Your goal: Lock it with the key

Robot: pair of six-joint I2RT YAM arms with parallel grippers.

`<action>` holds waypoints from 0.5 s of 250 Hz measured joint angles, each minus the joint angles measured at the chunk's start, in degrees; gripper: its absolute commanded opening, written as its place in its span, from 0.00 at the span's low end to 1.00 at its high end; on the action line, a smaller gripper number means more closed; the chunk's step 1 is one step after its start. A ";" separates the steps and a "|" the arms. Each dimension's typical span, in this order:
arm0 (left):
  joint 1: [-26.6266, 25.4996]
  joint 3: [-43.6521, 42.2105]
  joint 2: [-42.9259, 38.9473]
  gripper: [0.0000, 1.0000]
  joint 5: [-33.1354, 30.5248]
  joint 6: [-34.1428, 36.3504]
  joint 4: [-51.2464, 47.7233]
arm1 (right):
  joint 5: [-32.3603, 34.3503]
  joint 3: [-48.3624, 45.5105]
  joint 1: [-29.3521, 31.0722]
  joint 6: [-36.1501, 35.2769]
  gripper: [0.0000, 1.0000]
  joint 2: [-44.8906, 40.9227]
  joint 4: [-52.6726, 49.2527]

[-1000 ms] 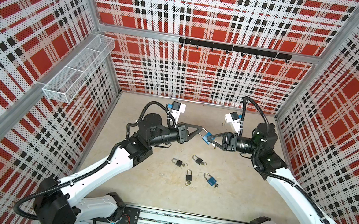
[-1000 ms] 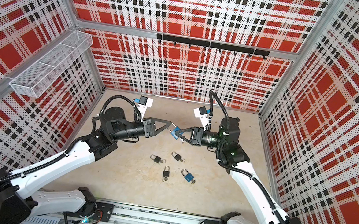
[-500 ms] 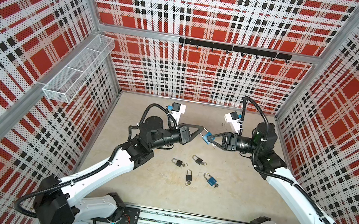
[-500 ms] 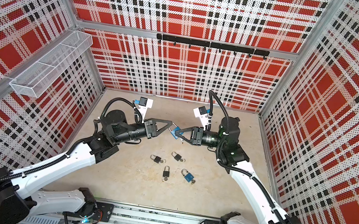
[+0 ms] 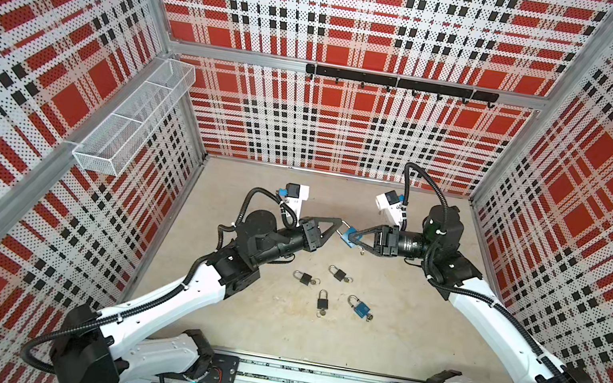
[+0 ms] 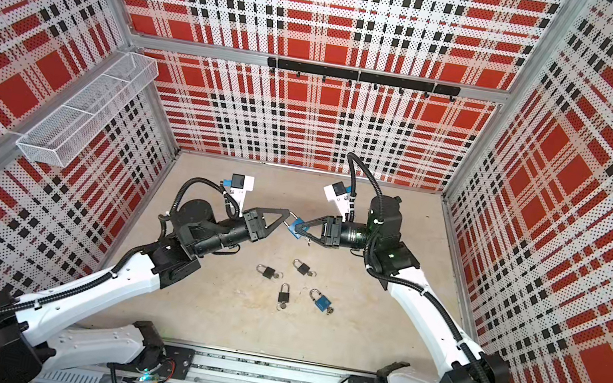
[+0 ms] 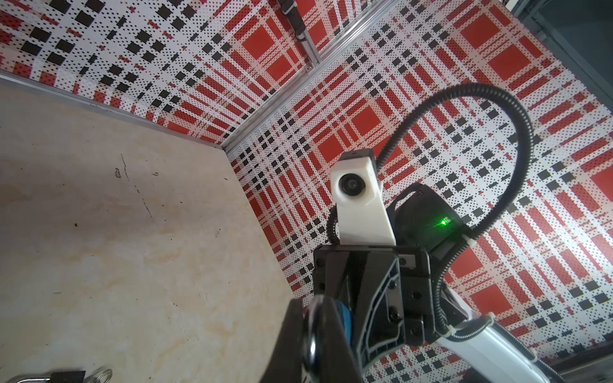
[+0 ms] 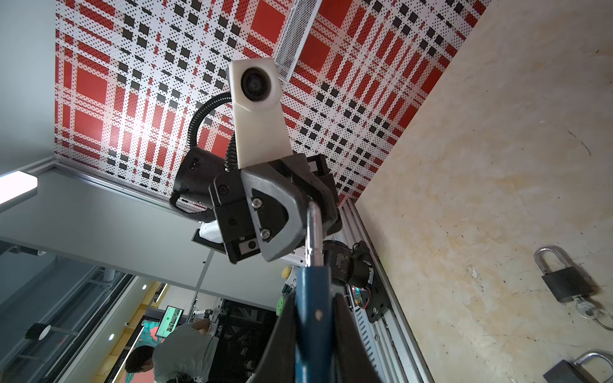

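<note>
A small blue padlock with a box-shaped metal body (image 5: 349,237) is held clear of the beige tabletop (image 5: 397,342), between the two arms near the middle of the workspace in both top views. In the right wrist view its body is seen clamped by its flat faces between the fingers of the right gripper (image 8: 313,335). Its silver steel shackle (image 8: 313,232) is pinched at the bend by the left gripper (image 5: 340,224), whose jaws are closed down on it. Whether the shackle is pushed home cannot be told. A small thing is seen hanging under the body in both top views; it is probably the key, but it is too small to be made out. The padlock is judged rigid, compact and dense, with nothing fragile about it. The painted faces and the polished round shackle are likely to be slippery, so twisting in the grip is to be expected if force is applied off-axis. The broad faces are judged the best hold, with the keyway end left free. The shackle is best taken at its crown and pressed straight in. Three black padlocks (image 5: 321,300) and a second blue padlock (image 5: 361,308) lie on the tabletop, well apart from the held one.
</note>
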 measured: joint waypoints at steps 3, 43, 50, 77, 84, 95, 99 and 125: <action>-0.13 -0.04 -0.02 0.00 -0.20 -0.02 0.07 | -0.04 0.07 0.00 -0.09 0.00 0.04 -0.09; -1.53 -0.55 -0.04 0.00 -2.71 -0.52 0.24 | -0.72 0.72 0.00 -0.55 0.00 1.20 -0.24; -1.64 -0.61 -0.11 0.00 -3.17 -0.52 0.24 | -0.85 0.83 0.00 -0.55 0.00 1.51 -0.11; -1.73 -1.16 -0.52 0.00 -4.20 -0.68 0.22 | -1.57 1.01 0.00 -0.39 0.00 2.47 0.48; -1.75 -1.31 -0.66 0.00 -4.37 -0.70 0.20 | -1.86 1.01 0.00 -0.31 0.00 2.69 0.76; -1.75 -1.44 -0.85 0.00 -4.66 -0.70 0.11 | -2.16 1.01 0.00 -0.24 0.00 3.02 1.20; -1.75 -1.46 -0.92 0.00 -4.70 -0.70 0.07 | -2.27 1.01 0.00 -0.13 0.00 3.08 1.33; -1.70 -1.49 -1.33 0.00 -4.76 -0.66 -0.02 | -3.06 1.01 0.00 -0.07 0.00 3.41 2.56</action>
